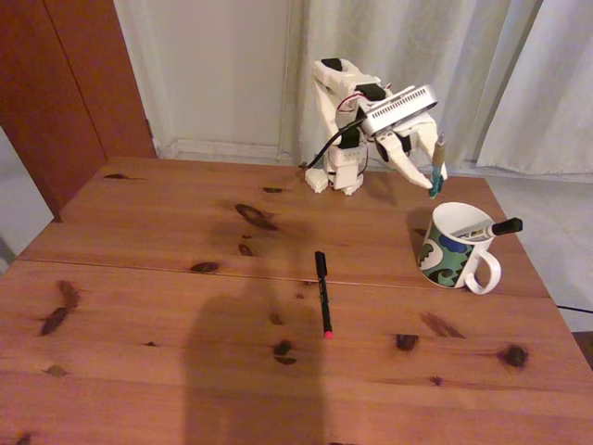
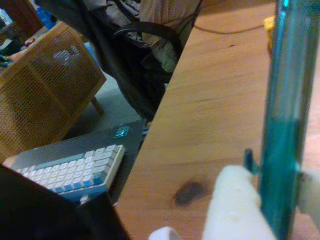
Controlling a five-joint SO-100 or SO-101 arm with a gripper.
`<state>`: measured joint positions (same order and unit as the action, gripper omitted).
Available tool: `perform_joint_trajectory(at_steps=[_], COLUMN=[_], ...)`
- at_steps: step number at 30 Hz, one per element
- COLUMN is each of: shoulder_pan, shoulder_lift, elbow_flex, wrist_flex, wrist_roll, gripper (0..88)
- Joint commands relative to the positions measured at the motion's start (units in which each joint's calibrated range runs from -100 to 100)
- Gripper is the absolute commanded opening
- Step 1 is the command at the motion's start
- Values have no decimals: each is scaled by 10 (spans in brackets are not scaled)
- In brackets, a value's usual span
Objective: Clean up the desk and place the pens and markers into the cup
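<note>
Now your gripper (image 1: pixel 434 182), clenched on the teal pen (image 1: pixel 436 167), hangs just above the far rim of the cup (image 1: pixel 451 247) at the desk's (image 1: pixel 185 278) right; release early and the pen could miss or tip out.

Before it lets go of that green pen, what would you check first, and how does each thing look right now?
1. Teal pen gripped by the gripper: ok; the wrist view shows it between the white fingers.
2. Pen roughly upright: ok.
3. Pen directly over the cup opening: cannot tell; in the fixed view it hangs above and a little left of the rim.
4. Room in the cup: ok; the white marker leans on the right rim, leaving space.
5. Cup upright on the desk: ok.
6. Desk cleaned up: not ok; the black pen lies mid-desk.
</note>
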<state>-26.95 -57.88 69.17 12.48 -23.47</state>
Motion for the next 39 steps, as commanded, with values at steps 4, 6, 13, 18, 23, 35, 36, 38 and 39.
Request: perform_joint_trajectory(at_steps=[4, 6, 13, 18, 23, 35, 36, 38, 39], shoulder_pan=[-32, -39, -75, -86, -86, -86, -86, -86, -85], shoulder_lift=[-19, -19, -19, -12, -9, 69, 75, 87, 93], elbow_flex=[-4, -4, -6, -5, -11, 14, 13, 9, 8], wrist_flex=[-15, -16, -16, -16, -17, -162, -162, -162, -162], wrist_roll=[1, 2, 3, 3, 3, 3, 3, 3, 3], gripper=[6, 6, 6, 6, 6, 6, 6, 6, 6])
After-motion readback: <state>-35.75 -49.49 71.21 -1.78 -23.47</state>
